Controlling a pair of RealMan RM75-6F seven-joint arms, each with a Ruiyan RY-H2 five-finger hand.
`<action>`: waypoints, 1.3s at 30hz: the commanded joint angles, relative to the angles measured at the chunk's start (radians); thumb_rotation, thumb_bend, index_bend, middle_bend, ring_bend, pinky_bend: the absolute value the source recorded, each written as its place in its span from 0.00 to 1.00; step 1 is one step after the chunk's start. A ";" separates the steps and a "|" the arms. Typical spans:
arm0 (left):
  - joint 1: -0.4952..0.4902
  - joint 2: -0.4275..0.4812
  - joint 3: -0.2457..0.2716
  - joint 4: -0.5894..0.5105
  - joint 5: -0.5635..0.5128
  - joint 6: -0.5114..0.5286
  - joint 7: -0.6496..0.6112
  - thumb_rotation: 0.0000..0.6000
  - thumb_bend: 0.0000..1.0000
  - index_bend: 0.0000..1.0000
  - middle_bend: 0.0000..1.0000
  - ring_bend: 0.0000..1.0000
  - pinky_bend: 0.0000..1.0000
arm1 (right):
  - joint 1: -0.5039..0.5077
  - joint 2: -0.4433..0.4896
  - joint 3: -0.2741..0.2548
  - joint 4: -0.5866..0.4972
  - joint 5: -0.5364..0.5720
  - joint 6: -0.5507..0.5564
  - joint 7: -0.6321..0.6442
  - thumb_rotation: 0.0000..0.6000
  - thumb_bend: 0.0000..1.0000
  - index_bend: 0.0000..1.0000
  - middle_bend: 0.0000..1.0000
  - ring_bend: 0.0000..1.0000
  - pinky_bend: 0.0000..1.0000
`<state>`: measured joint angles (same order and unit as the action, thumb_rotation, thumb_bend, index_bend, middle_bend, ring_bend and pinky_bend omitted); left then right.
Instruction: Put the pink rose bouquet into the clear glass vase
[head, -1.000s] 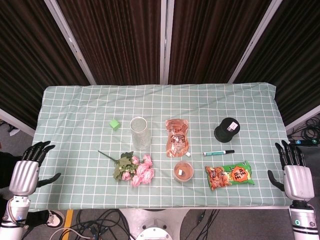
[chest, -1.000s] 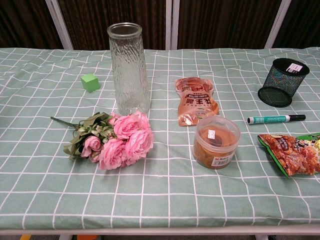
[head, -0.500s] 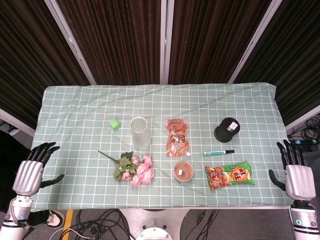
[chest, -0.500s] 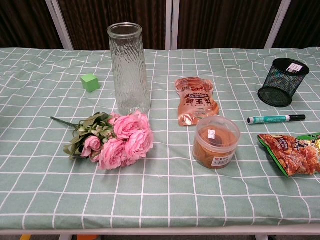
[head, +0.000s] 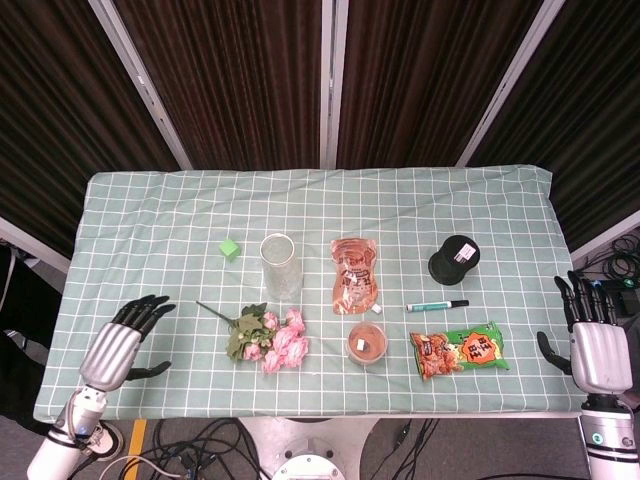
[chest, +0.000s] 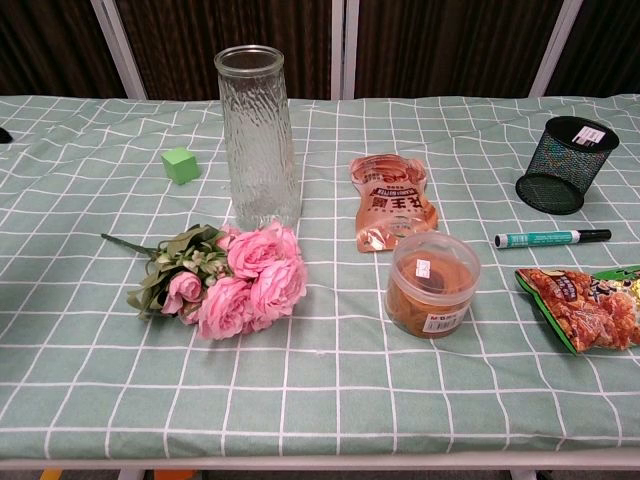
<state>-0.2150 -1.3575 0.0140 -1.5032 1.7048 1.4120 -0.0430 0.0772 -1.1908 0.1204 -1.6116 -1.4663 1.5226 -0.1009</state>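
Reach step: left hand (head: 118, 345) empty, fingers apart, over table (head: 150, 215) near bouquet (head: 268, 338), which lies flat just beside upright vase (head: 281, 265). Right hand (head: 596, 345) also empty, spread, off the table edge. Next: grasp the stems.

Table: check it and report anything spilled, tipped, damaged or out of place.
The black mesh pen cup is upside down. The clear glass vase stands upright and empty, the pink rose bouquet lies intact on its side just in front of it, and the lidded tub is upright. No spills.
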 joint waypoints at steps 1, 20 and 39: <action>-0.055 -0.045 0.003 0.030 0.017 -0.073 0.028 1.00 0.03 0.15 0.10 0.08 0.16 | 0.001 0.001 0.000 -0.003 0.002 -0.002 -0.004 1.00 0.24 0.00 0.00 0.00 0.00; -0.282 -0.199 0.003 0.200 0.114 -0.193 -0.165 1.00 0.03 0.14 0.08 0.07 0.15 | 0.003 -0.001 0.003 0.016 0.039 -0.025 0.021 1.00 0.24 0.00 0.00 0.00 0.00; -0.437 -0.279 0.007 0.235 0.095 -0.314 -0.166 1.00 0.03 0.11 0.04 0.05 0.15 | -0.009 0.002 0.005 0.046 0.057 -0.023 0.064 1.00 0.25 0.00 0.00 0.00 0.00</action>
<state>-0.6471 -1.6325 0.0237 -1.2729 1.8054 1.1028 -0.2091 0.0686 -1.1885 0.1254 -1.5654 -1.4091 1.4994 -0.0374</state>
